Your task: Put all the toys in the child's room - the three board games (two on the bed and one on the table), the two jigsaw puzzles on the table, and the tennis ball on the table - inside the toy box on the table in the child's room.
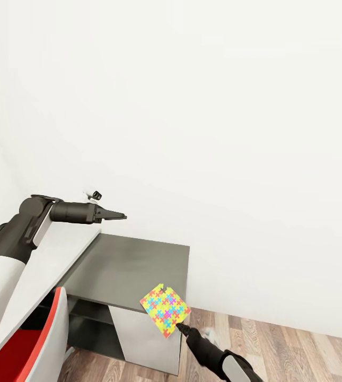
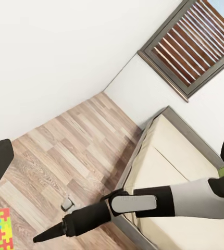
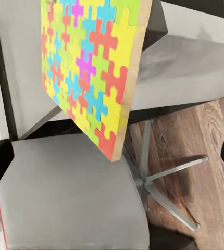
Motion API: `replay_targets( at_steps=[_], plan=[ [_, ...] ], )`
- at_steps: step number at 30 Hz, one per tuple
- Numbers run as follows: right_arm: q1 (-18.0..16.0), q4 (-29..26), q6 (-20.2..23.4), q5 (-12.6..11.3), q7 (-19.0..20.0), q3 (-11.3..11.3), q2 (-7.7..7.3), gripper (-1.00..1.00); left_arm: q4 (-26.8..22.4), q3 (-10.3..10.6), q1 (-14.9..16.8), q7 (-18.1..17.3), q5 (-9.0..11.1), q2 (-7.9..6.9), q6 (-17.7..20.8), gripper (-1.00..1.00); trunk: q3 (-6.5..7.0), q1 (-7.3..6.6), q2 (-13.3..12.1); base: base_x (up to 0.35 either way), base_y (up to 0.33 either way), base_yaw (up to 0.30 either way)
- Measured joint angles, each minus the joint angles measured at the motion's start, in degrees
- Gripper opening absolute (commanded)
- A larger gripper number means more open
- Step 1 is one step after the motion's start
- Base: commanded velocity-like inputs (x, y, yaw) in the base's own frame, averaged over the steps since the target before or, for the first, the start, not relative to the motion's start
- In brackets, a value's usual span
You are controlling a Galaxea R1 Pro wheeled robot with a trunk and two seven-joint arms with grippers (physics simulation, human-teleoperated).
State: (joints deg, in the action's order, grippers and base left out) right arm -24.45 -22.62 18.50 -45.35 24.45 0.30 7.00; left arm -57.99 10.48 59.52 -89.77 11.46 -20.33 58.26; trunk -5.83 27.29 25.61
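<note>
the right pincer (image 1: 181, 327) is open and empty near the thin, bright, many-coloured jigsaw puzzle square (image 1: 165, 309). the left pincer (image 1: 119, 215) looks closed and empty over the dark grey surface (image 1: 133, 265).

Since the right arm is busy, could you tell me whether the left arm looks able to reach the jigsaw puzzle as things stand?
Probably not without repositioning. The left gripper points out over the white desk top, while the jigsaw puzzle hangs past the dark grey side desk, off its front corner, near the open, empty right gripper. Nothing blocks the way; it simply looks far.

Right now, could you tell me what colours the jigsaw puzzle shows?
Yellow, green, blue, red and magenta interlocking pieces, clearest in the right wrist view.
</note>
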Motion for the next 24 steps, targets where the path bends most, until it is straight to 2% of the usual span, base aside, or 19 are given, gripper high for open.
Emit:
replay_targets(
  at_steps=[4, 9, 18, 24],
  plan=[
    [0.01, -0.06, 3.52, 0.04, 0.98, 0.43, 1.10, 1.00, -0.02, 0.00, 0.00, 0.00, 0.00, 0.00, -0.01, 1.00, 0.00, 0.00, 0.00, 0.000, 0.000, 0.000],
    [-0.02, -0.12, 5.76, -0.42, 1.37, 0.37, 1.41, 1.00, -0.02, 0.00, 0.00, 0.00, 0.00, 0.00, 0.01, 1.00, 0.00, 0.00, 0.00, 0.000, 0.000, 0.000],
    [-0.01, -0.21, 6.11, -0.48, 3.07, 0.34, 1.41, 1.00, -0.03, 0.00, 0.00, 0.00, 0.00, 0.00, -0.04, 1.00, 0.00, 0.00, 0.00, 0.000, 0.000, 0.000],
    [-0.01, -0.44, 5.81, -0.13, 6.46, 0.47, 1.13, 1.00, -0.03, 0.00, 0.00, 0.00, 0.00, 0.00, -0.03, 1.00, 0.00, 0.00, 0.00, 0.000, 0.000, 0.000]
  ],
)
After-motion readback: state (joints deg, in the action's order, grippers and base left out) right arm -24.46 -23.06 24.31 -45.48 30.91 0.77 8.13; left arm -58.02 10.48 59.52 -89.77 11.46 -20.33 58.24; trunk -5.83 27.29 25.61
